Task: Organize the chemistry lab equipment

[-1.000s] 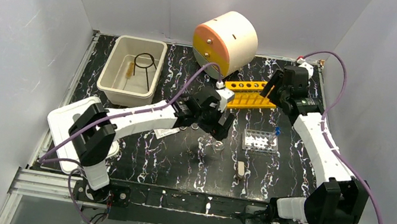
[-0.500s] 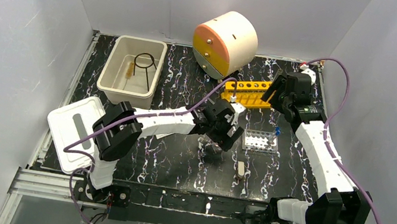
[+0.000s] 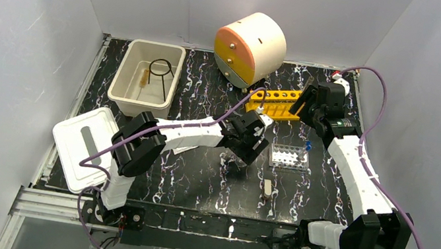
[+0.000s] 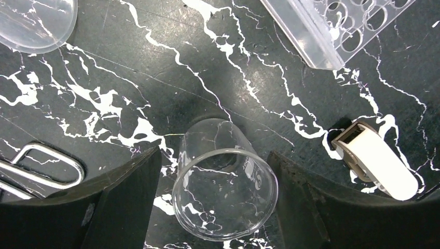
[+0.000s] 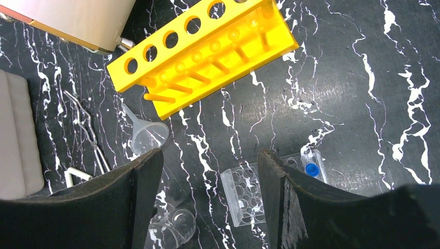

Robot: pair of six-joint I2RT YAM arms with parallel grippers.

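Left claw [image 4: 217,199] lowered, astride clear glass beaker [image 4: 224,181]

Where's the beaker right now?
The beaker is near the middle of the table, between the open fingers of the left gripper in the left wrist view. In the top view, the clear rack lies just to its right.

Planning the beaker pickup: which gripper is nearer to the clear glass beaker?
Left. The left gripper, open, straddles the clear glass beaker; the right gripper hovers farther back, near the yellow test tube rack.
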